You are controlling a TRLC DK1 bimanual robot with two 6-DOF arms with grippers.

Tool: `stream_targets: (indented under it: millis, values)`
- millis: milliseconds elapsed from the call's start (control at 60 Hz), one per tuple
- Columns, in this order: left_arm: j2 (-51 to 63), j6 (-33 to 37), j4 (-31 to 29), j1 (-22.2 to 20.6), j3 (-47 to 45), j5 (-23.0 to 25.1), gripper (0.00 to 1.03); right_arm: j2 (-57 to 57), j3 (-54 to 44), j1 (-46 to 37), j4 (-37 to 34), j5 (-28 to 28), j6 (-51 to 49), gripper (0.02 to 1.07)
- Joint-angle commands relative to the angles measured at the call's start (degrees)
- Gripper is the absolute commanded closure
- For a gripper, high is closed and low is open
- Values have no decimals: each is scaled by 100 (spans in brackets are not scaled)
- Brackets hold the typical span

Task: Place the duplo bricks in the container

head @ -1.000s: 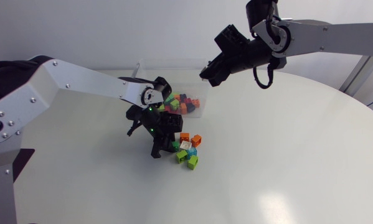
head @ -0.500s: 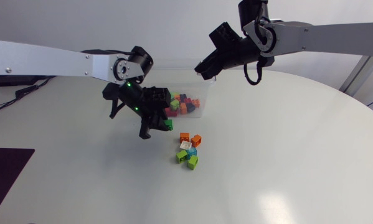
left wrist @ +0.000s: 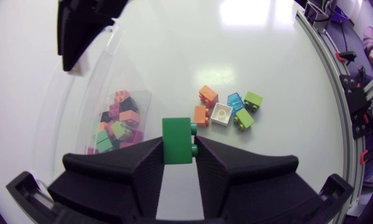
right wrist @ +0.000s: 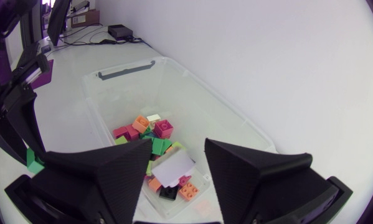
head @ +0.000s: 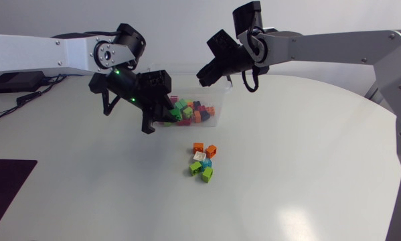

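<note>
White desk [head: 307, 174]: clear container [head: 219, 107] is set far centre, part-filled. Green brick [left wrist: 176, 140] is clenched in left pincer [left wrist: 177, 148] at its near edge. Right pincer [right wrist: 177, 168] is held released above it. Loose bricks [head: 202, 163] are scattered nearer.

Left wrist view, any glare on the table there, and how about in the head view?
Left wrist view: a bright glare patch on the table beyond the loose bricks, well clear of the green brick in the left gripper. Head view: a bright glare patch on the near tabletop, no hard shadows.
</note>
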Motion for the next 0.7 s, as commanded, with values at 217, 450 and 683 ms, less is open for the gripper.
stream_targets:
  millis: [217,450,683]
  values:
    - [-228,-729,655,252,408,225,76,-488,-199,-27,94,95,180,10]
    - [-140,-1433,1561,314,645,216,76,-1350,-1227,-53,305,87,180,10]
    - [300,-1854,1772,428,1190,199,76,-2123,-2405,8,340,60,74,10]
